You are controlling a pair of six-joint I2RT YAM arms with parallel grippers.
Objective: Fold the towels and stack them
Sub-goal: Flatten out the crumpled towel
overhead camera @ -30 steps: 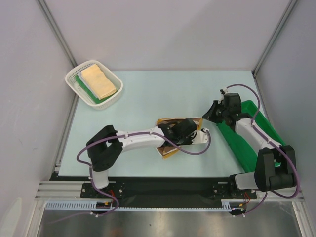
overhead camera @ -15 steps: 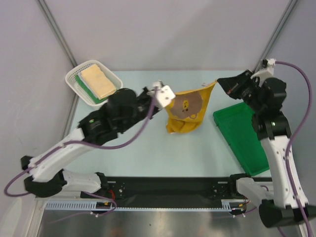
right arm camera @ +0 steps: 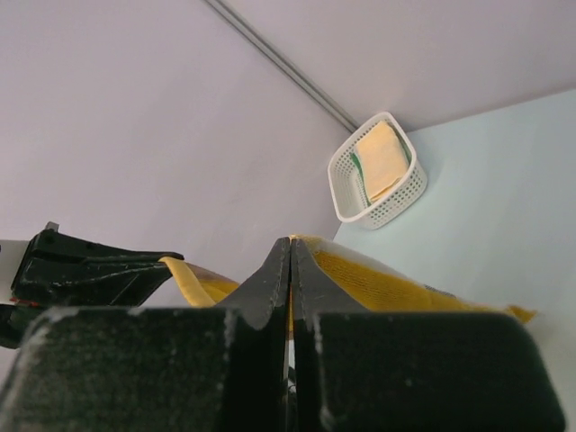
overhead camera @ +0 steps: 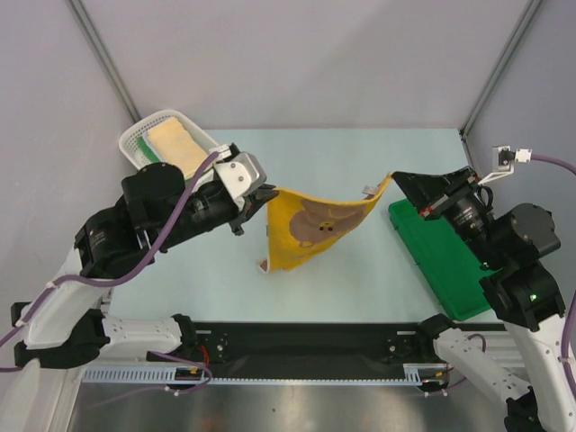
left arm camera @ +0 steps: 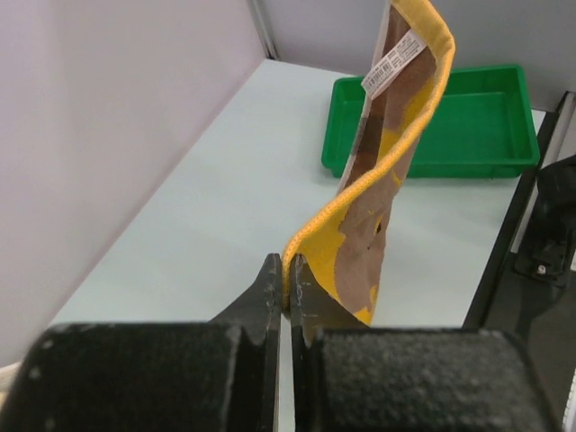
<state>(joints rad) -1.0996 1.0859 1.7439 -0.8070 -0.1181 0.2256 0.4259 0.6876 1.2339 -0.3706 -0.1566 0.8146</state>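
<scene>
Table (overhead camera: pixel 297 288): pale blue, bare under the cloth I hold; this is where I must lay it flat before folding.
Tray (overhead camera: pixel 445 256): green, rigid, at 3 o'clock from the table's middle, just below my right arm; I judge it is not the place for this fold.
Basket (overhead camera: pixel 137 144): white mesh at 10 o'clock, with a cream towel (overhead camera: pixel 178 148) folded on top of a green one (overhead camera: pixel 149 150) inside it.
Towel (overhead camera: pixel 315 225): yellow with a brown print, hanging in the air between my two hands over the table's middle, sagging low at its 7 o'clock corner.
Left gripper (left arm camera: pixel 288 286): clamped on the towel's yellow hem at one top corner, jaws tight on the cloth.
Right gripper (right arm camera: pixel 290 270): pinched closed on the opposite top corner, near the sewn label (overhead camera: pixel 369 189).
Step in hand: spreading; I judge I should draw my hands apart until the top edge is taut, keep both corners level, then lower so the hanging end touches first and the cloth lies without creases.
</scene>
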